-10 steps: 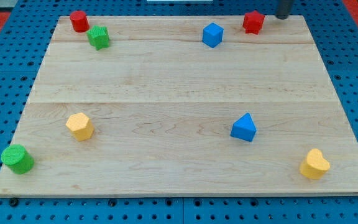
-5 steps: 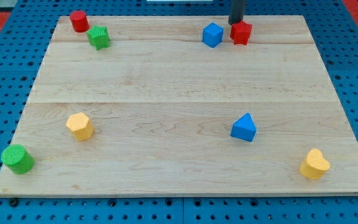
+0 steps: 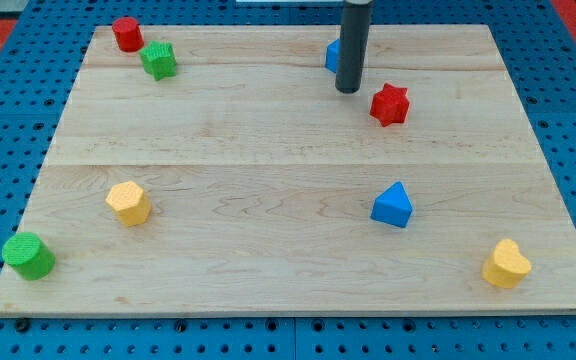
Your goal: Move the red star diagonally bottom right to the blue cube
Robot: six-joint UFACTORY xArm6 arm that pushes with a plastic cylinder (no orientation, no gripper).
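In the camera view, my tip [image 3: 347,90] rests on the pale wooden worktop [image 3: 268,150], just left of and above the red star block [image 3: 390,104], not touching it. The rod mostly hides the blue cube block [image 3: 332,55] behind it. The tool is a plain rod without jaws.

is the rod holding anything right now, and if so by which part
Nothing is held. My tip stands free on the board, just up-left of the red star, with the blue cube partly hidden behind the rod.
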